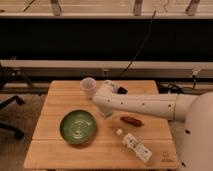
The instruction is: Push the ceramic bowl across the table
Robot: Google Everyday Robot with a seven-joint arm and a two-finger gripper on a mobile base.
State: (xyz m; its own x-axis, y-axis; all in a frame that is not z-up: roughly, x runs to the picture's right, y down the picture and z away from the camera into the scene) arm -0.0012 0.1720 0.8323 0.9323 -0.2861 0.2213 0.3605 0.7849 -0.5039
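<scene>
The ceramic bowl [78, 126], wide, shallow and green with pale rings inside, sits on the front left part of the light wooden table [60, 154]. My white arm reaches in from the right across the table's middle. The gripper [105, 113] points down just right of the bowl's far rim, close to it; I cannot tell if it touches. Most of the gripper is hidden by the arm.
A small white cup [88, 87] stands at the back, behind the arm's bend. A brown oblong item [131, 120] lies right of the gripper. A clear bottle [136, 146] lies at the front right. A dark office chair [9, 112] is left of the table.
</scene>
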